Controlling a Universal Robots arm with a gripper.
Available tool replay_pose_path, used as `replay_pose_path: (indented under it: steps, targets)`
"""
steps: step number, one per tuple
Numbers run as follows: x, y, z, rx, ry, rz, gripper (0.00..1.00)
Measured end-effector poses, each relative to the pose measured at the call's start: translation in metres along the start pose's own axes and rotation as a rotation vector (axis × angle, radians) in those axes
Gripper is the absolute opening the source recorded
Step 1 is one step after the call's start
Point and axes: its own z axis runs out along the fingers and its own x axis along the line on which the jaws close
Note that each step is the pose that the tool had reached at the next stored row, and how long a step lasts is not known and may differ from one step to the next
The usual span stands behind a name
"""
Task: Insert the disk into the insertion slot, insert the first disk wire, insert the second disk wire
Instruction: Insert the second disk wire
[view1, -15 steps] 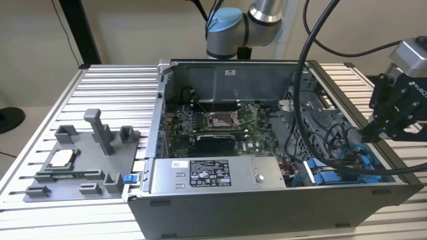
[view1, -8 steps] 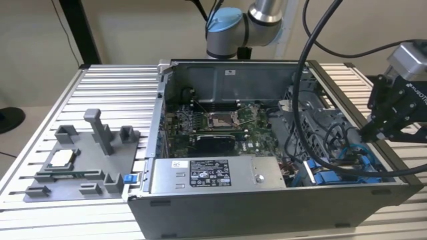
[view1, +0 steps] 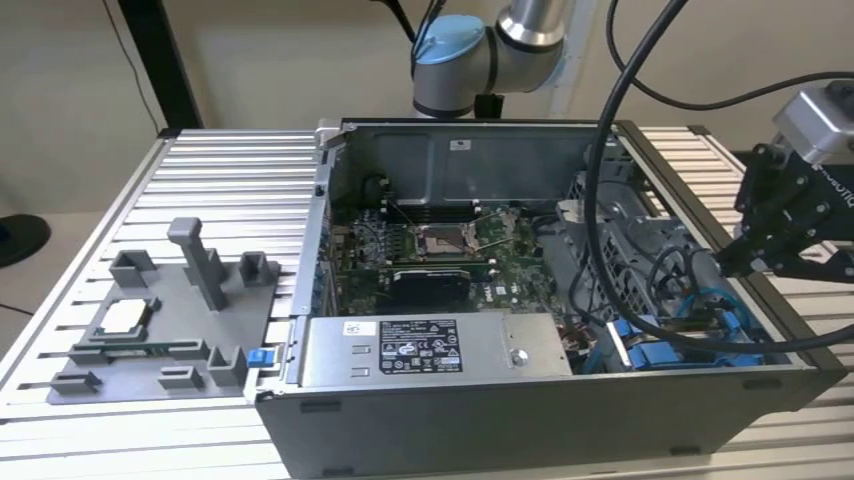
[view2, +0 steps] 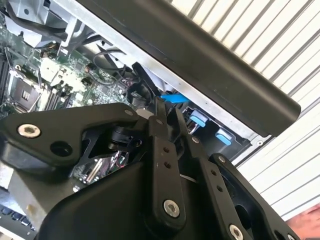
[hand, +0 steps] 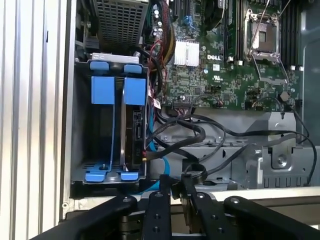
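disk is sitting edge-on in the insertion slot in the first wrist view, standing between the blue guides with its connector edge facing out into the case; it is looking seated rather than half in.

sweeping the exterior view from its left: a grey fixture is lying on the slatted worktop, well apart from the work. next, the open computer case is showing a power-supply box along its near wall, carrying a printed label; the label's print is too small to make out. beyond it the motherboard is lying flat with its square socket open. further to the exterior view's right, dark cables are looping beside the drive bay, and the gripper is hanging just above that corner.

in the second wrist view the jaws are pinching nearly together, and a blue plug is showing right at their tips, so they are most likely clamping the blue wire end, though the contact itself is hiding behind the fingers.

doing this step well is meaning keeping the plug square to the disk's connector, steering clear of the looping cables, and pressing straight in without twisting.
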Motion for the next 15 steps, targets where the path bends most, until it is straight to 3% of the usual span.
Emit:
replay_pose_path:
  steps: [1, 6, 11, 15]
  targets:
    - [0.0, 0.0001, 0.0001, 0.0004, -0.0005, 0.0, 0.0]
    - [0.0003, 0.0002, 0.0006, 0.001, -0.0013, 0.0, 0.0]
    - [-0.0022, 0.0039, -0.0103, 0.0011, -0.0137, -0.001, 0.0]
    - [-0.0033, 0.0155, -0.0141, 0.0019, -0.0238, -0.002, 0.0]
